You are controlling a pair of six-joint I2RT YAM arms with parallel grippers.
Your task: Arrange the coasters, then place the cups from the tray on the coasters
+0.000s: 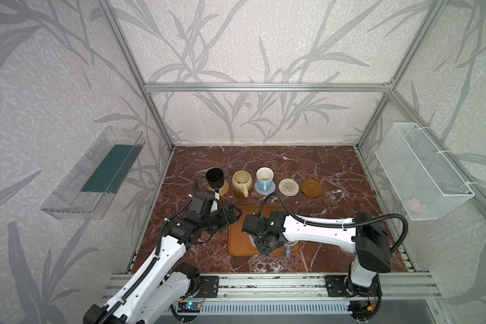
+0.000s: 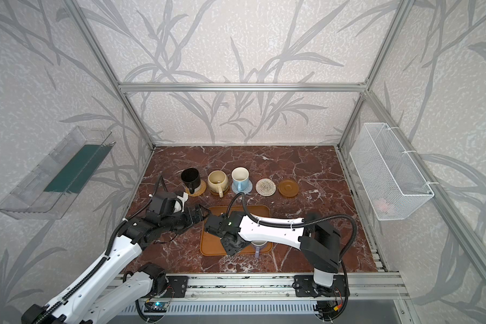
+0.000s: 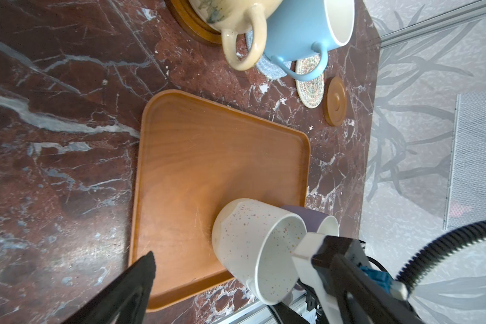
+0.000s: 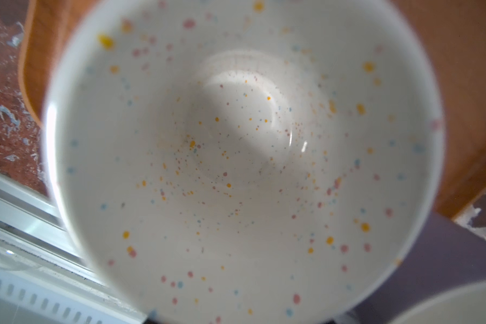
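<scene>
The coasters lie in a row across the table. The black cup (image 1: 214,176), cream-yellow cup (image 1: 241,179) and light blue cup (image 1: 265,176) each stand on one. A cream rope coaster (image 1: 288,186) and a brown saucer coaster (image 1: 311,188) are bare. On the tray (image 1: 236,241), at its near right corner, stand the speckled white cup (image 3: 244,238) and the lavender cup (image 3: 306,216). My right gripper (image 1: 267,246) hangs right over the speckled cup's mouth, and its fingers are hidden. My left gripper (image 1: 233,214) is open and holds nothing above the tray's far left corner.
A clear plastic shelf (image 1: 96,174) hangs on the left wall and a white wire basket (image 1: 421,171) on the right wall. An aluminium rail (image 1: 264,283) runs along the table's front edge, just beyond the tray's near side.
</scene>
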